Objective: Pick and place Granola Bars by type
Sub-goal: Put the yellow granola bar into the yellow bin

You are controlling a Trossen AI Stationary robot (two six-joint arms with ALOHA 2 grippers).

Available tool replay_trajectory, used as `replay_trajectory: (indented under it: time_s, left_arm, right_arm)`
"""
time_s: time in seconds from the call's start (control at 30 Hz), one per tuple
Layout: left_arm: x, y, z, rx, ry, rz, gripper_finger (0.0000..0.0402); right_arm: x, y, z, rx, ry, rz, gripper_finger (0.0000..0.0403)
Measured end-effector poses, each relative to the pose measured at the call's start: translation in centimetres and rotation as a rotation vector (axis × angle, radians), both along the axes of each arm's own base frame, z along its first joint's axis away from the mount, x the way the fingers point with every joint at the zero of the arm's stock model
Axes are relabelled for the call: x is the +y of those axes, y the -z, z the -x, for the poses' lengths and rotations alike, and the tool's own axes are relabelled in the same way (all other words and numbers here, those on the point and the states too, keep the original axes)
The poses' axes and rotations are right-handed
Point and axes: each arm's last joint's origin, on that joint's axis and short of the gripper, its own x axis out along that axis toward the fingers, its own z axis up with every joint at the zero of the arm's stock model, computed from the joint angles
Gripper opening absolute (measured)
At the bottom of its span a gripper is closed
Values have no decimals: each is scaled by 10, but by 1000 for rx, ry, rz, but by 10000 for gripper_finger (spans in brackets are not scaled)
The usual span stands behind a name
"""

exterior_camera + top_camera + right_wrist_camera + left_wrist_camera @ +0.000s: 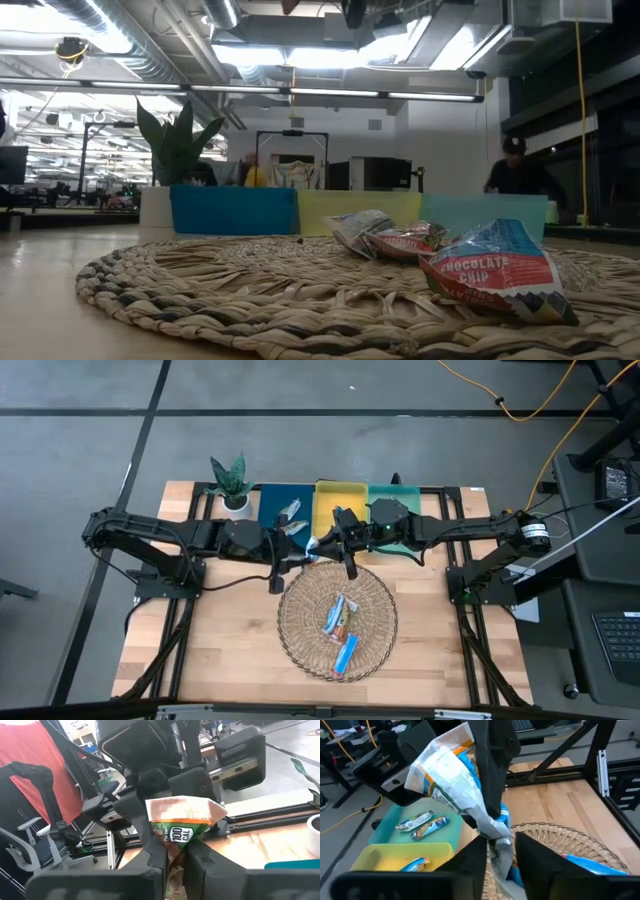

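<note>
Above the far rim of the round wicker basket [290, 630] my two grippers meet at one granola bar [450, 780], a white, orange and blue wrapper with a green label [181, 832]. My right gripper [175, 857] is shut on it. My left gripper [501, 857] stands open, its fingers on either side of the wrapper's crumpled end [500, 837]. Three more bars lie in the basket [341, 616], [347, 653], [495, 270]. Others lie in the blue tray [290, 512], the green tray [420, 822] and the yellow tray [415, 865]. My left gripper has the wrapper's crumpled end between its parted fingers [480, 857]; I cannot tell whether they touch it. My right gripper pinches the bar between its two fingers, on the wrapper just below the green label [175, 842]. The fingers come level from the table's right side. The bar is lifted clear above the basket's far rim.
A blue tray [272, 495], a yellow tray [340, 492] and a green tray [410, 492] stand in a row along the far edge. A potted plant [232, 480] stands left of them. Bare wood [220, 630] lies on both sides of the basket. A person [517, 170] shows in the room beyond.
</note>
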Motion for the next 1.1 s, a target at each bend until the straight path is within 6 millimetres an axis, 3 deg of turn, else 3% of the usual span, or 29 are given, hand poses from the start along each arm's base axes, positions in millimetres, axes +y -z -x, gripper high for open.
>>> replay_trajectory:
  time_s: [0.27,0.47,0.7,1.1]
  left_arm:
    - [2,-17,20,-62,-21,41,170]
    - [2,-25,37,-77,-33,102,197]
    - [-5,-26,42,-71,-13,129,196]
    - [-6,-21,35,-71,-114,154,192]
  right_arm:
    - [-6,5,3,71,19,-4,40]
    - [-24,13,15,228,75,-23,40]
    - [-60,17,37,410,191,-50,40]
    - [-132,-19,67,609,424,83,40]
